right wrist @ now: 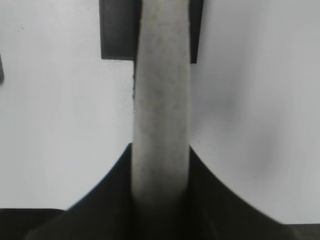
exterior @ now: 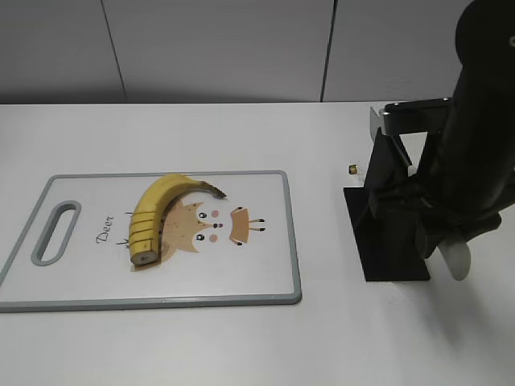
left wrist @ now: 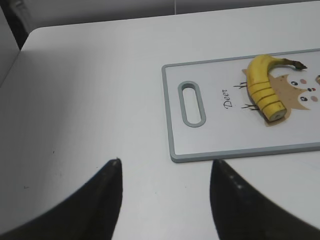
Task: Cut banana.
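The banana (exterior: 153, 215) lies on the white cutting board (exterior: 257, 265), with its cut end toward the front and slice lines across its thick part. It also shows in the left wrist view (left wrist: 261, 85). My left gripper (left wrist: 166, 167) is open and empty above bare table, near the board's (left wrist: 210, 140) handle end. My right gripper (right wrist: 161, 150) is shut on a pale knife handle (right wrist: 162, 100), far right of the board. In the exterior view the handle's end (exterior: 457, 261) sticks out below the right arm, beside a black knife stand (exterior: 390, 241).
The board has a grey rim, a handle slot (exterior: 55, 233) and a brown deer print (exterior: 213, 225). A small brown object (exterior: 352, 169) lies on the table between board and stand. A grey wall closes off the back of the table.
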Robot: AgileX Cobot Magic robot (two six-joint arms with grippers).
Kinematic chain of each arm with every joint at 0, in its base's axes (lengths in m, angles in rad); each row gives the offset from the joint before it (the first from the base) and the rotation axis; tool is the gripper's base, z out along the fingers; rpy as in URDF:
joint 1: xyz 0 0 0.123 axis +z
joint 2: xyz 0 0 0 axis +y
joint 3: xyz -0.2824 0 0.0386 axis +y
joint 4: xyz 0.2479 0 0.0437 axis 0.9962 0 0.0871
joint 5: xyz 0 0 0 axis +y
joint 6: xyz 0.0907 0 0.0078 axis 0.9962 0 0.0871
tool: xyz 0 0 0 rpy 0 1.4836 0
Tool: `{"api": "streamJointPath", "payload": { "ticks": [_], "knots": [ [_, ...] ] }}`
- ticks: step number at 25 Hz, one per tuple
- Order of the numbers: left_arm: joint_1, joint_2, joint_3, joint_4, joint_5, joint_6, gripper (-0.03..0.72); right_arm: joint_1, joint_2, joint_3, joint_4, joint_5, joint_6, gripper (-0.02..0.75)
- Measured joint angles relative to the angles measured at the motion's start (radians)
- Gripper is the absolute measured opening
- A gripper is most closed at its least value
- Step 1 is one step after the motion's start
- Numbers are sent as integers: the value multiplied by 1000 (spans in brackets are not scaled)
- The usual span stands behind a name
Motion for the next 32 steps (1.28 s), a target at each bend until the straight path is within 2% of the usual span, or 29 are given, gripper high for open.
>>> {"api": "streamJointPath", "payload": {
  "ticks": [19,32],
  "knots": [
    [0,0,0,0,0,0,543,0,-196,2,-7,20,23,162],
    [0,0,0,0,0,0,543,0,-247,-114,-49,119,20,162]
  ]
}}
